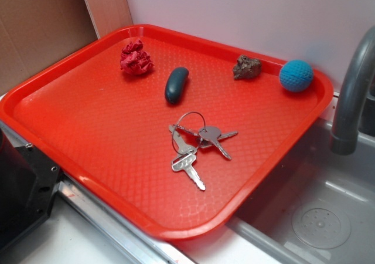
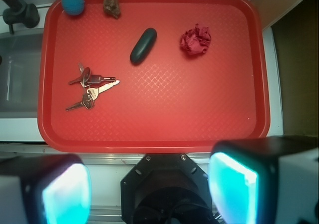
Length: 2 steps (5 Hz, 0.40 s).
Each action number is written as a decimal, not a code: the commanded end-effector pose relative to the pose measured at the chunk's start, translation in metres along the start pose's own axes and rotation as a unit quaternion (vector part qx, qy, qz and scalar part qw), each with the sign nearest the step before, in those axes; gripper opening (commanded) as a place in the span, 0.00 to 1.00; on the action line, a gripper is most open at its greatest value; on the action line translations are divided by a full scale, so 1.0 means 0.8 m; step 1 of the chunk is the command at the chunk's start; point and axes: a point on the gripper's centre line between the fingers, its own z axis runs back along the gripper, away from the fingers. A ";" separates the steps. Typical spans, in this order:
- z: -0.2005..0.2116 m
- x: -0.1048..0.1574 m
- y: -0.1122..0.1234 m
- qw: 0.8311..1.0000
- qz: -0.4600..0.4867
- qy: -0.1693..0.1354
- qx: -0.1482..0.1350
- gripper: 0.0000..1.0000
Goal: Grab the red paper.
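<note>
The large bright-red rectangular plastic tray with a diamond-textured floor lies flat, partly over a grey sink basin. A grey curved faucet spout stands beside the tray's corner nearest the blue ball.

The claw appears at the bottom edge of the wrist view, outside the tray's near rim. Its two fingers, each with a pale cyan pad, stand wide apart with nothing between them. The claw touches none of the tray's contents.

A bunch of silver metal keys on a ring lies near the tray's middle, toward the sink side.

A dark green oblong capsule-shaped object lies flat between the keys and the red paper, apart from both.

The small crimson-pink crumpled ball of red paper rests on the tray floor near the far rim, toward the corner away from the sink. In the wrist view it sits in the upper right part of the tray, just beside the dark capsule and well apart from the claw.

A teal-blue textured round ball sits in the far corner on the sink side.

A brown lumpy rock lies near the ball, not touching it
</note>
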 end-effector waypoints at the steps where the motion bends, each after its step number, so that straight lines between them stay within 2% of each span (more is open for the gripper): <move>1: 0.000 0.000 0.000 1.000 0.000 0.000 0.000 1.00; 2: -0.061 0.047 0.041 0.994 0.085 -0.027 0.066 1.00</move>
